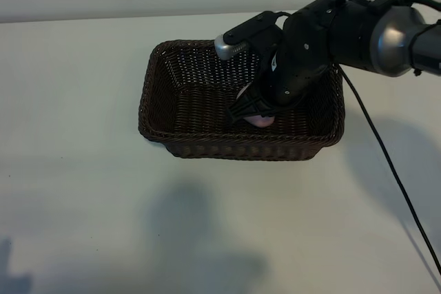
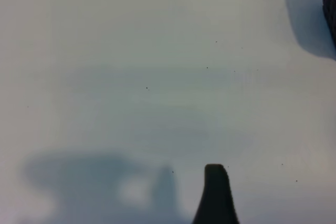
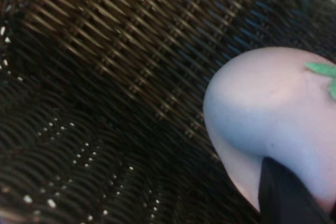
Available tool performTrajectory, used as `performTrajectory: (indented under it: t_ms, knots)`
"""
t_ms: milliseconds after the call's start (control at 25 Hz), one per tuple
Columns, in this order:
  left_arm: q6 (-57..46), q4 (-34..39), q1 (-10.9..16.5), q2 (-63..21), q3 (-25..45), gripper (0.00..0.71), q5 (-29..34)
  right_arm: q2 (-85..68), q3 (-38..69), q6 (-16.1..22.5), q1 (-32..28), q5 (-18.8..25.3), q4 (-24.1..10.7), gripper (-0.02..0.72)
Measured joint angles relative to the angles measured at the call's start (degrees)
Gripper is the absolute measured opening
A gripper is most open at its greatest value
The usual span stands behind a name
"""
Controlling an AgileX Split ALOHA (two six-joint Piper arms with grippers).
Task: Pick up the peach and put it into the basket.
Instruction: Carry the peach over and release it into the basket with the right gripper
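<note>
The peach (image 1: 260, 120) is being held inside the basket (image 1: 180, 144), low over the woven floor toward its right half, pinched in the nearly closed jaws of the right gripper (image 1: 256, 113). The right arm is being reached in from the far right of the scene, its wrist angled steeply down over the basket's far rim. From the right wrist view, the peach (image 3: 268, 114) is being shown pale pink with its small green bit at the top, one dark fingertip (image 3: 283, 195) pressed against it and the basket (image 3: 105, 77) weave filling everything behind. Whether the peach is touching the basket floor cannot be told. The basket is being carried by the pale counter (image 1: 76, 170). In the left wrist view, one fingertip (image 2: 215, 198) of the left gripper is being seen above bare counter (image 2: 131, 77), its jaws standing wide apart and empty.
</note>
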Motion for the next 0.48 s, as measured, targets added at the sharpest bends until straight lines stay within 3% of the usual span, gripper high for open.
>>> performTrajectory:
  t_ms: [160,400,480]
  knots:
    - [0.0,0.0,0.0,0.0,0.0,0.552,0.0,0.08,-0.02,0.0,0.0,-0.24,0.0,0.182]
    - [0.0,0.0,0.0,0.0,0.0,0.552,0.0,-0.19,-0.13,-0.61,0.0,0.16,0.0,0.547]
    - [0.0,0.0,0.0,0.0,0.0,0.552,0.0,-0.75,-1.15,-0.92,0.0,1.38,0.0,0.617]
